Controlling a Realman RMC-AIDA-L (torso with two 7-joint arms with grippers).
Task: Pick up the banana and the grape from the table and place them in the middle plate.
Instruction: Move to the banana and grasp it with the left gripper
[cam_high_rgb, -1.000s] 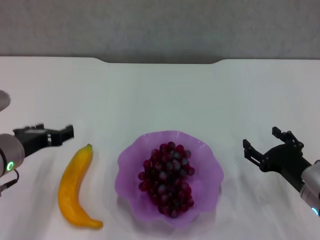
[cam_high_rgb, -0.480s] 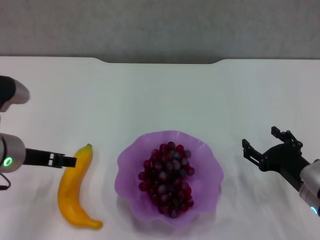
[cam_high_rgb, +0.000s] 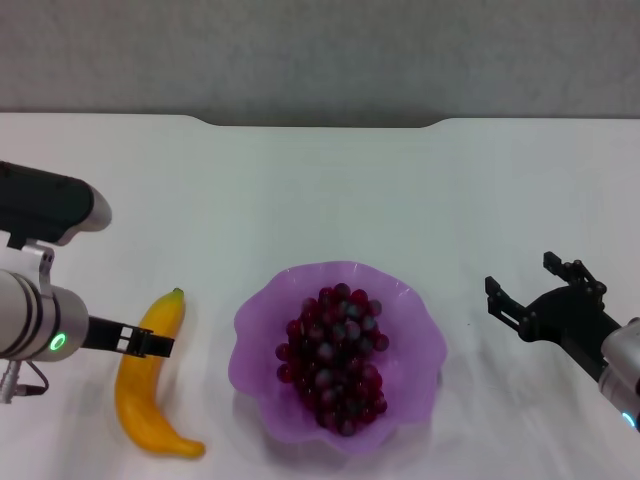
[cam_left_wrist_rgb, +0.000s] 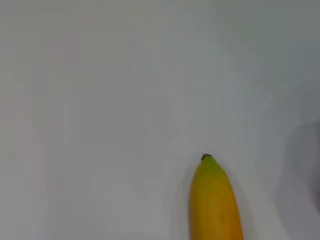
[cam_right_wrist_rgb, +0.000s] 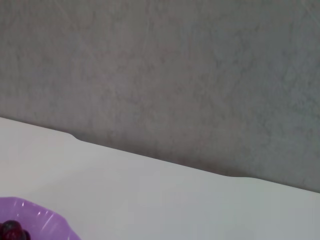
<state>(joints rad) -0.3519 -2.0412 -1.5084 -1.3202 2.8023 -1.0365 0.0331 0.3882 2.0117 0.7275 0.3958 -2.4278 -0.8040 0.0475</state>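
The banana (cam_high_rgb: 150, 385) lies on the white table (cam_high_rgb: 320, 190) at the front left, its green stem tip pointing away from me. Its stem end also shows in the left wrist view (cam_left_wrist_rgb: 214, 200). My left gripper (cam_high_rgb: 138, 341) hangs over the banana's upper half, reaching in from the left. The grape bunch (cam_high_rgb: 335, 358) lies inside the purple scalloped middle plate (cam_high_rgb: 262, 312) at the front centre. My right gripper (cam_high_rgb: 532, 288) is open and empty over the table, to the right of the plate. The right wrist view shows a bit of the plate's rim (cam_right_wrist_rgb: 37, 219) and a few grapes.
The table's far edge has a shallow notch (cam_high_rgb: 320, 122) with a grey wall behind it. Bare white tabletop lies behind the plate and between the plate and each arm.
My left arm has swung in and the left gripper has moved right and nearer, from beside the banana's tip to over the banana. The right arm, plate and grapes have not moved.
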